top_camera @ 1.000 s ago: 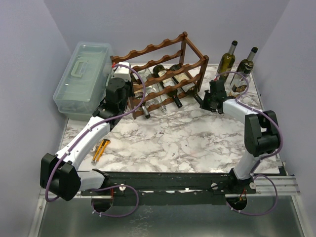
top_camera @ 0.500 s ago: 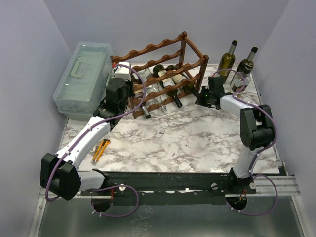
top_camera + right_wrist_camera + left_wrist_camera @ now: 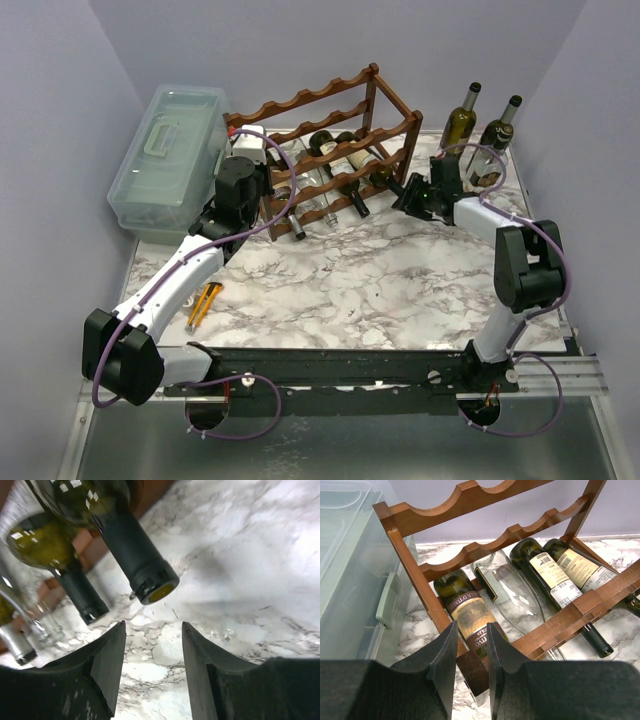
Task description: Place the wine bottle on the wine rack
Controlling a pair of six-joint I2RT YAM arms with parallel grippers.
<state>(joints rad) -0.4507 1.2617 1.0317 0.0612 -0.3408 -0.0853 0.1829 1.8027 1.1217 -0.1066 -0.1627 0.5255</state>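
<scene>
cropped bottles, soft focus
right wrist view: the wine bottle [image 3: 131, 545] loses its body past the top edge, and the wine rack [image 3: 152, 495] behind it is blurred; left wrist view: the plastic box [image 3: 350, 570] runs off the left edge.

I see my tabletop [image 3: 380, 290] as white marble with grey veins. The wine rack [image 3: 300, 100] stands on it at 12 o'clock, with a pale green plastic box [image 3: 165, 160] at 10. Two upright wine bottles [image 3: 462, 120] stand at 2, and a yellow-and-black cutter [image 3: 203, 303] lies at 8.
</scene>
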